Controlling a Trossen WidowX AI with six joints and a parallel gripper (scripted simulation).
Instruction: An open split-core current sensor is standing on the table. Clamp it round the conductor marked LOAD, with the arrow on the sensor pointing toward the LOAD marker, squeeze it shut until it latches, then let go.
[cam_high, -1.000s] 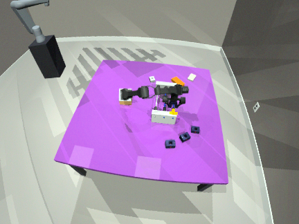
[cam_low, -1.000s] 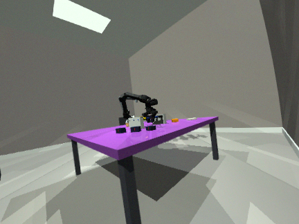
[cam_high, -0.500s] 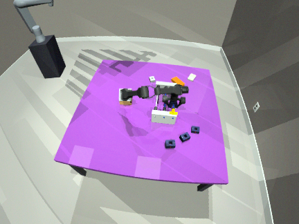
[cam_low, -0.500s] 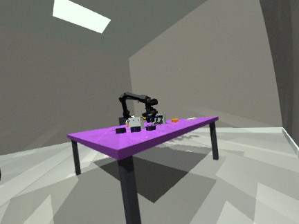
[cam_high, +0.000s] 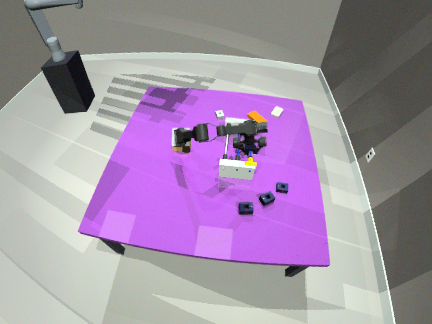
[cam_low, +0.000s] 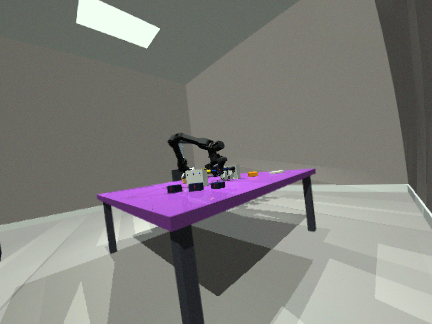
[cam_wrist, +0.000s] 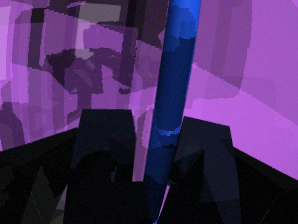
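Observation:
My gripper (cam_high: 250, 144) (cam_low: 218, 172) (cam_wrist: 154, 145) is low among the conductors, between the two white end plates. It is shut on the dark split-core sensor (cam_wrist: 106, 127), whose two dark halves show side by side in the wrist view. A blue conductor (cam_wrist: 175, 75) runs between the halves, with a narrow gap on its left. The halves look apart at their near ends. The front white plate (cam_high: 236, 171) (cam_low: 195, 176) has small coloured dots and a yellow part (cam_high: 250, 162) at its right top. The sensor's arrow, its latch and the LOAD lettering cannot be read.
Three dark blocks (cam_high: 246, 208) (cam_high: 267, 198) (cam_high: 282, 187) lie in front of the plate. An orange block (cam_high: 256, 116) (cam_low: 253, 174) and a pale block (cam_high: 277, 111) (cam_low: 276, 172) lie behind. A small white piece (cam_high: 220, 114) is near the rear plate. A pale rod (cam_high: 226, 141) runs left of the gripper.

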